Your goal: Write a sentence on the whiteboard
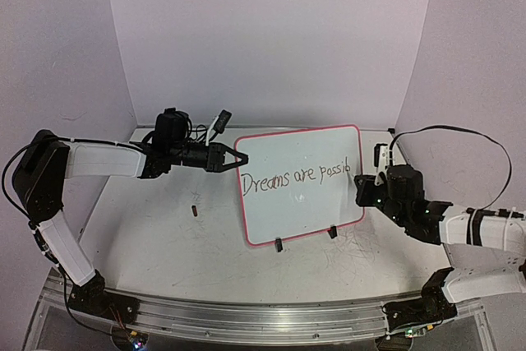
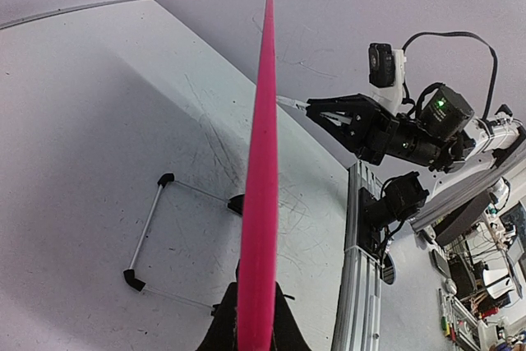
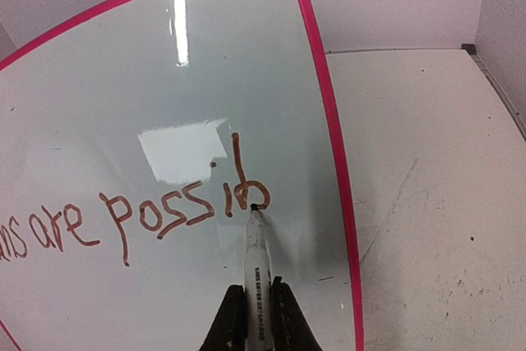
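I see left hand [image 1: 233, 157] clamped on whiteboard [image 1: 300, 215] edge, right hand [image 3: 259, 318] gripping marker [image 3: 256, 252], tip on board; the sentence [image 1: 296, 177] reads "Dreams are possib", barrel print unreadable.

The whiteboard [image 1: 300, 203] stands on the table [image 1: 156, 244] between the two arms, with the left gripper [image 1: 231, 156] clamped on its left edge. At its right, the right gripper [image 1: 362, 184] holds a marker [image 3: 256, 259] whose tip touches the board at the end of the sentence [image 1: 296, 177].
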`<action>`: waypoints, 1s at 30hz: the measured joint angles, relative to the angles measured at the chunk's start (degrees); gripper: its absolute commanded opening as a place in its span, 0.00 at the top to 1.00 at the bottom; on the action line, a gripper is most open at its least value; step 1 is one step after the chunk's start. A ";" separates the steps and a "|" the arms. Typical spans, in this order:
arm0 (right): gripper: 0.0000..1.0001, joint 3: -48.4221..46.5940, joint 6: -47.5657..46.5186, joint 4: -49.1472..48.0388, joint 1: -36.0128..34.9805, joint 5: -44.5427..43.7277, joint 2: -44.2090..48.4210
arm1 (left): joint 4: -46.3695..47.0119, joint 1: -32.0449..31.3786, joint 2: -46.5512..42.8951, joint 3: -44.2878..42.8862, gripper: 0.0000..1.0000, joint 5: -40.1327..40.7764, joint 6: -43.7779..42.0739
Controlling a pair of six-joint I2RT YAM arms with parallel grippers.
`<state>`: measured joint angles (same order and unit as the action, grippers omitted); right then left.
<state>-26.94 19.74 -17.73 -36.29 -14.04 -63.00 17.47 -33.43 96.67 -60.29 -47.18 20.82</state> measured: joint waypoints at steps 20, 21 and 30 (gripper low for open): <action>1.00 -0.42 -0.96 1.38 1.07 -1.96 3.98 | -0.02 -0.07 -0.05 0.00 1.00 0.00 -0.49; 1.00 -0.56 -1.21 1.27 1.42 -1.95 3.49 | -0.02 -0.06 -0.05 0.00 1.00 0.00 -0.50; 1.00 -2.70 -2.90 0.06 2.51 -1.77 0.13 | -0.02 -0.07 -0.05 0.00 1.00 -0.02 -0.83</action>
<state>-29.64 16.84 -17.68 -33.78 -15.82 -62.87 17.45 -33.50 96.62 -60.29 -47.19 19.98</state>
